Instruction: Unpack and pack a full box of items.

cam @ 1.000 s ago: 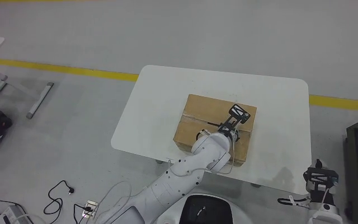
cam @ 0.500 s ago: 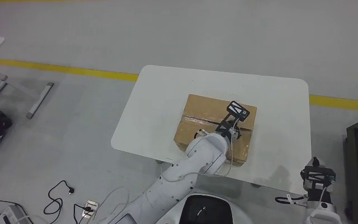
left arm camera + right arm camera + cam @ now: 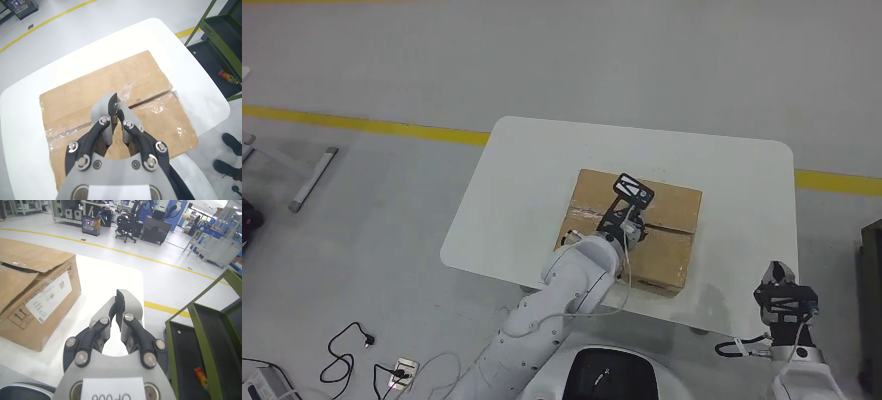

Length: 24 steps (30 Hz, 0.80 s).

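Box (image 3: 674, 207): flaps down, mid white table (image 3: 532, 190)
Left gripper (image 3: 115, 103): above box seam, pinching clear tape (image 3: 126, 90)
Right gripper (image 3: 117, 306): fingers pressed together, empty, near table corner

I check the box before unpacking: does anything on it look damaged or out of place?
Yes. The clear tape over the middle seam of the box is lifted and crumpled, its loose end pinched in the left gripper. At the end facing the right gripper, a flap has a ragged, bent edge and gapes.
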Each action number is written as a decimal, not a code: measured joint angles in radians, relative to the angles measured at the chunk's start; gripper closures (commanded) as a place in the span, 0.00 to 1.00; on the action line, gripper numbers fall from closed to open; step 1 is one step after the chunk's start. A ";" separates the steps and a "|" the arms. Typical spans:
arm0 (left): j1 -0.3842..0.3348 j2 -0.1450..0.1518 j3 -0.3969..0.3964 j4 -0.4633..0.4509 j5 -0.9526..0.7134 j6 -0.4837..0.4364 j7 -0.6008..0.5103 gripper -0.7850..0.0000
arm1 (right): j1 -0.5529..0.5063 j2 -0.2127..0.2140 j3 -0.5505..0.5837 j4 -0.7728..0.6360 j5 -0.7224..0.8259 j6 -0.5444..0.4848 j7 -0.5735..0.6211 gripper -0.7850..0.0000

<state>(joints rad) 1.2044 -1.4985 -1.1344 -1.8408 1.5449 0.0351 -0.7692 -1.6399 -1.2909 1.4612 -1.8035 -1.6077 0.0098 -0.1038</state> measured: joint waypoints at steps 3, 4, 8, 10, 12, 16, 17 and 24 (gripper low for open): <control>0.011 0.005 -0.039 -0.021 0.001 0.005 0.004 1.00 | 0.026 -0.004 -0.054 0.011 -0.035 -0.005 0.011 1.00; 0.015 0.007 -0.054 -0.028 0.004 0.007 0.006 1.00 | 0.037 -0.006 -0.076 0.018 -0.048 -0.007 0.013 1.00; 0.028 0.013 -0.098 -0.045 0.007 0.006 0.006 1.00 | 0.063 -0.013 -0.140 0.037 -0.078 -0.007 0.011 1.00; 0.035 0.015 -0.115 -0.051 0.007 0.003 0.005 1.00 | 0.074 -0.016 -0.166 0.044 -0.087 -0.007 0.006 1.00; 0.039 0.017 -0.126 -0.055 0.006 0.001 0.007 1.00 | 0.082 -0.018 -0.184 0.047 -0.091 -0.009 -0.001 1.00; 0.046 0.020 -0.145 -0.061 0.009 0.001 0.011 1.00 | 0.100 -0.020 -0.217 0.061 -0.117 -0.023 -0.005 1.00; 0.047 0.021 -0.149 -0.062 0.014 0.003 0.012 1.00 | 0.104 -0.021 -0.224 0.067 -0.125 -0.026 -0.002 1.00; 0.047 0.027 -0.204 -0.069 0.030 0.023 0.015 1.00 | 0.146 -0.027 -0.259 0.125 -0.151 -0.021 0.044 1.00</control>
<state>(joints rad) 1.2513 -1.4715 -1.3385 -1.9100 1.5748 0.0583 -0.7538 -1.4937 -1.3179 1.2020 -1.6784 -1.7588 -0.0114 -0.0597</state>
